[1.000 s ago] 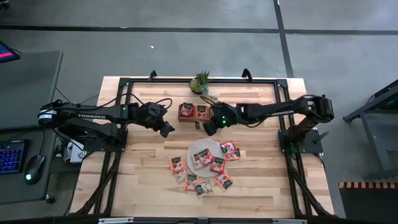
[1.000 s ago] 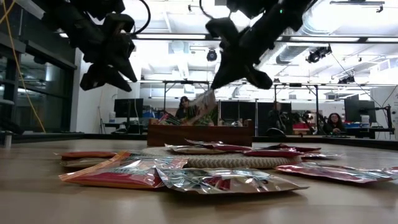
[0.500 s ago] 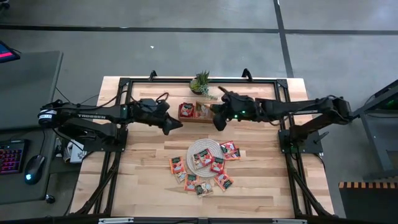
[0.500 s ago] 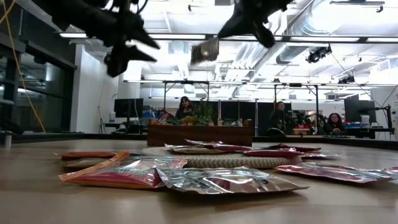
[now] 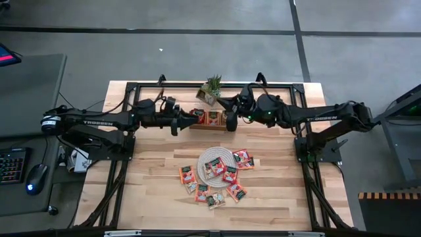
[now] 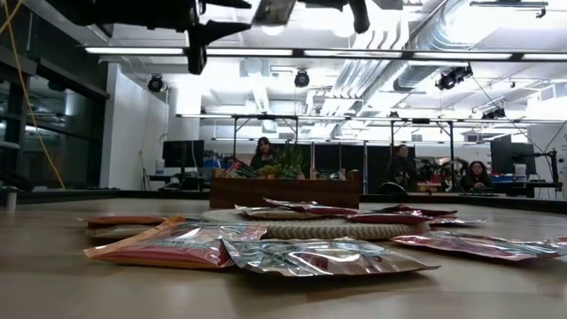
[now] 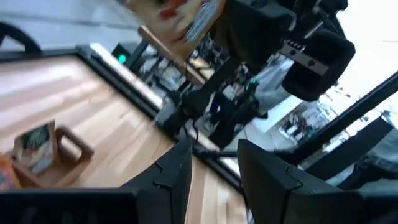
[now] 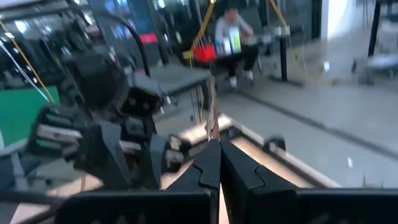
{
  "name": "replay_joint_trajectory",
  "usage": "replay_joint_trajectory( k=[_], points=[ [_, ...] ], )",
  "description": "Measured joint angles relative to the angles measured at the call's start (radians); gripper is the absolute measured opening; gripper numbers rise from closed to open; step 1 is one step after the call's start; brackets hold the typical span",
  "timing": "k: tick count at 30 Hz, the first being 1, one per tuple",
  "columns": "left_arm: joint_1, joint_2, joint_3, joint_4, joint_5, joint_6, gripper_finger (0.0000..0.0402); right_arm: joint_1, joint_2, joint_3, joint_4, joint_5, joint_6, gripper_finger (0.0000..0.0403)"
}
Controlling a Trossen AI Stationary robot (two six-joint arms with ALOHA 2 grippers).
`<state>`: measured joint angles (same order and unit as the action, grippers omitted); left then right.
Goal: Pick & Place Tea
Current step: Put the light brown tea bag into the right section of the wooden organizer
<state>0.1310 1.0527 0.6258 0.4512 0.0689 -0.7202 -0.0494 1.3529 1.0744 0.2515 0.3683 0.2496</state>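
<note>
My right gripper (image 8: 214, 144) hangs high over the table's far middle, shut on one tan-brown tea sachet (image 6: 273, 11). The left wrist view shows that sachet (image 7: 180, 18) in front of the dark right gripper. My left gripper (image 7: 214, 155) is level and open with nothing between its fingers, facing the right gripper from the left. Below them stands the wooden tray (image 5: 206, 126) with sachets upright in it. More sachets (image 5: 230, 175) lie flat on and around the round woven mat (image 5: 208, 158). My right gripper pinches the sachet between its two shut fingers at one edge (image 8: 212, 127). The fingers lie about level and come from the table's right side. The sachet sticks out beyond the fingertips, edge-on to the wrist camera, lifted clear high above the tray.
A small potted plant (image 5: 212, 87) stands at the far edge behind the tray. A black frame (image 5: 131, 99) runs around the table's edges. Bare wood lies to the left and right of the mat. People sit in the room beyond the table.
Both grippers have risen and tipped from pointing down to about level. My right gripper has carried the sachet up from just over the tray and toward the far edge, rolling as it went. My left gripper has swung toward the tray and stayed open.
</note>
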Motion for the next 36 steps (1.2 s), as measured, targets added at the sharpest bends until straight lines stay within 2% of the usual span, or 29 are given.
replay_joint_trajectory(
  k=[10, 14, 19, 26, 36],
  points=[
    [0.000, 0.000, 0.000, 0.248, -0.077, 0.056, 0.0129, 0.000, 0.000, 0.000, 0.219, -0.003, -0.193, 0.0000],
    [0.001, 0.024, 0.000, 0.394, -0.126, 0.087, 0.0129, -0.003, 0.000, 0.000, 0.290, -0.037, -0.206, 0.0000],
    [0.034, 0.055, 0.019, 0.541, -0.097, 0.074, 0.0129, -0.003, 0.000, 0.000, 0.333, -0.059, -0.206, 0.0000],
    [0.073, 0.118, 0.071, 0.555, -0.032, 0.062, 0.0129, -0.003, 0.000, 0.000, 0.381, -0.071, -0.202, 0.0000],
    [0.072, 0.175, 0.133, 0.580, -0.018, 0.064, 0.0129, -0.003, 0.001, 0.000, 0.388, -0.091, -0.170, 0.0000]
  ],
)
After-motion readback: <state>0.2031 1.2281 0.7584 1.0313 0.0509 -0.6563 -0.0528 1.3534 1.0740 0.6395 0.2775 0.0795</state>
